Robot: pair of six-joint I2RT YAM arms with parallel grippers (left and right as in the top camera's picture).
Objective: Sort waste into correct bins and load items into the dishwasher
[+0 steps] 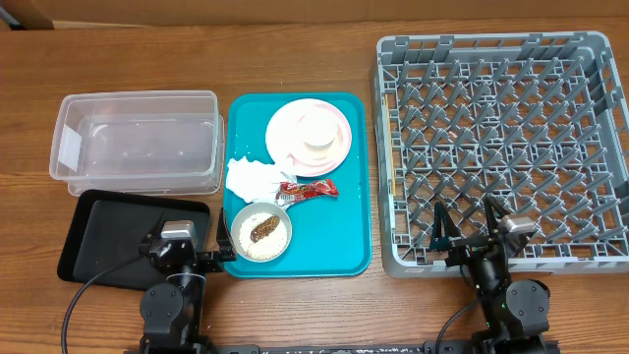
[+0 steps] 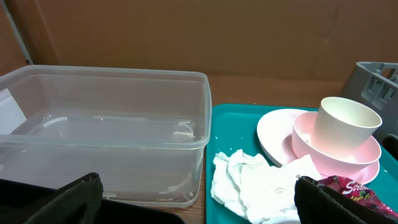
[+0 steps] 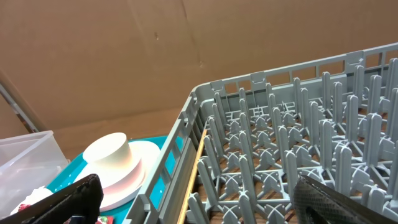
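Crumpled white napkin [image 1: 253,177], perhaps touching shiny red wrapper [image 1: 311,190].

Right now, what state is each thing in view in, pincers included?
left pincer, open, holding nothing
right pincer, open, holding nothing
clear tub, empty
black tray, empty
dish rack, empty
plate, on the teal tray, cup on it
cup, upright
bowl, holds rice and a brown lump
napkin, crumpled
wrapper, lying beside the napkin
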